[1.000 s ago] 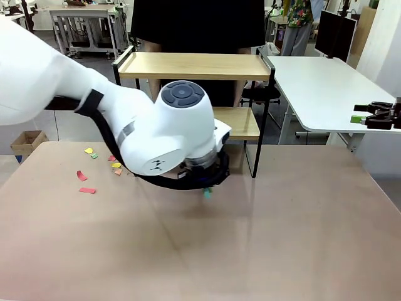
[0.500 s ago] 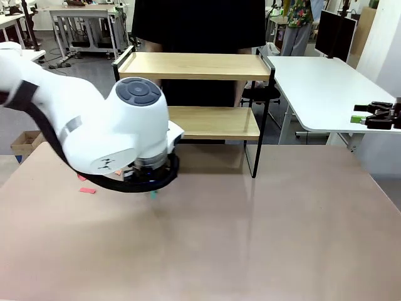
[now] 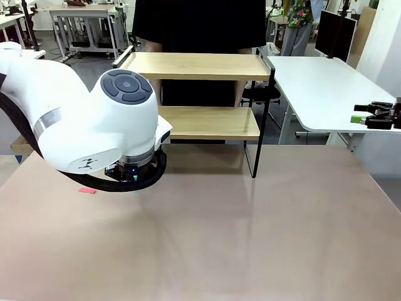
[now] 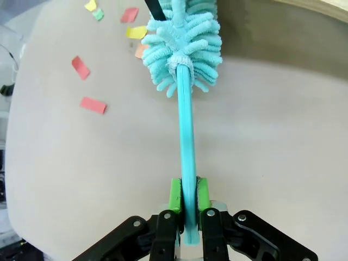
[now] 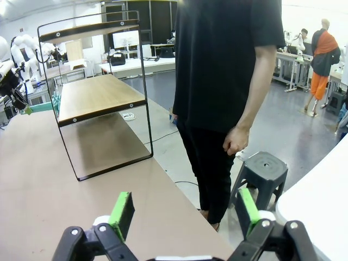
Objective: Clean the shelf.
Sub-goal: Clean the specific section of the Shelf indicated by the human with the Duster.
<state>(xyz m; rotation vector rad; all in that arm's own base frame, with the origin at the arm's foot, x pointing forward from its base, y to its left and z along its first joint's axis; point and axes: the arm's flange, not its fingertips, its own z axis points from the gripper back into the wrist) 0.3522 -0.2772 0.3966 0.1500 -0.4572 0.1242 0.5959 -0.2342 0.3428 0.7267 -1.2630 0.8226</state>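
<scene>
Beige table (image 3: 282, 238), left claw (image 4: 188, 191) gripping teal duster (image 4: 185, 51), shelf (image 3: 194, 66) behind

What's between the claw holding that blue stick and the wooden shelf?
The teal duster the left claw grips: handle, then fluffy head, over bare tabletop, paper scraps to one side. The left wrist view shows it.

Beige table (image 3: 282, 238): shelf (image 3: 200, 66) at far edge; coloured scraps (image 4: 93, 105), likely paper.

front: left arm (image 3: 94, 132) is covering the shelf (image 3: 207, 122)'s lower left end and most paper scraps (image 3: 88, 190) | left wrist: top edge is cropping the duster (image 4: 185, 136)'s head | front: right edge is cutting off the right gripper (image 3: 360, 115)
</scene>
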